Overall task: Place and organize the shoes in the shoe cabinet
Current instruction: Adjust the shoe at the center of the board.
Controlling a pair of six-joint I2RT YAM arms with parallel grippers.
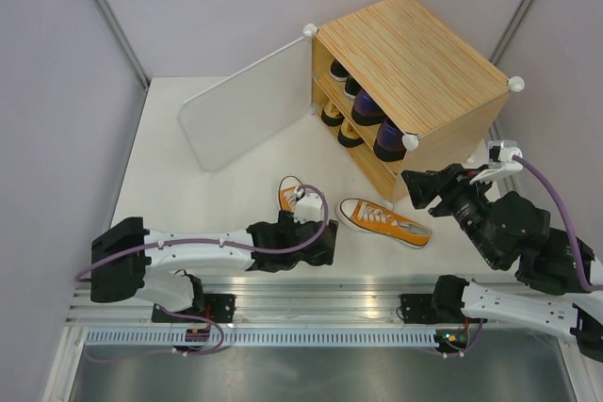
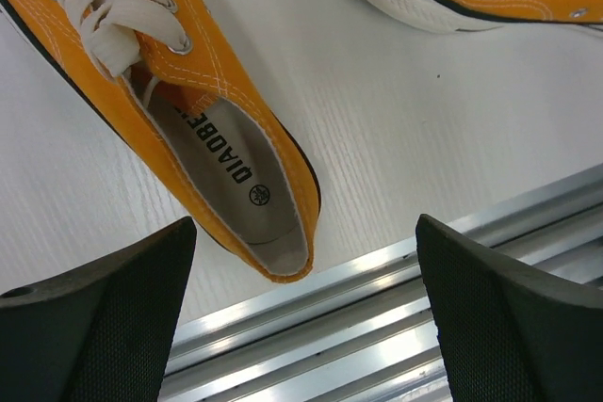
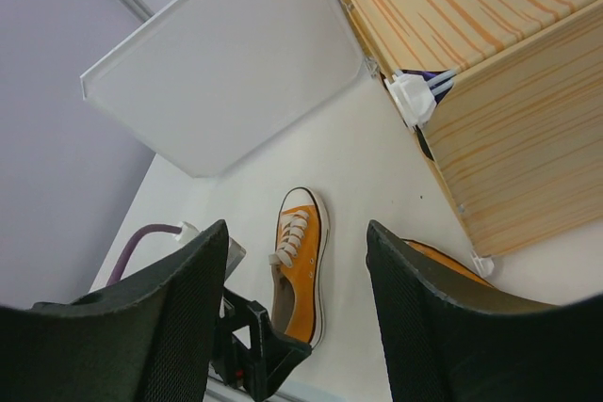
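Note:
Two orange sneakers lie on the white table in front of the shoe cabinet [image 1: 415, 54]. The left sneaker [image 1: 285, 195] points its toe at the cabinet's open door, and my left gripper [image 1: 306, 237] hangs open over its heel [image 2: 273, 251], holding nothing. The right sneaker [image 1: 384, 221] lies on its own, toe to the left. My right gripper [image 1: 424, 187] hovers open and empty above and to the right of it, near the cabinet's front corner. Inside the cabinet are black sneakers [image 1: 341, 71], purple loafers [image 1: 369, 110] and gold pumps [image 1: 332, 115].
The cabinet's white door [image 1: 245, 115] stands swung open to the left. A metal rail [image 1: 320, 298] runs along the table's near edge, just behind the left sneaker's heel. Grey walls close in the table on both sides.

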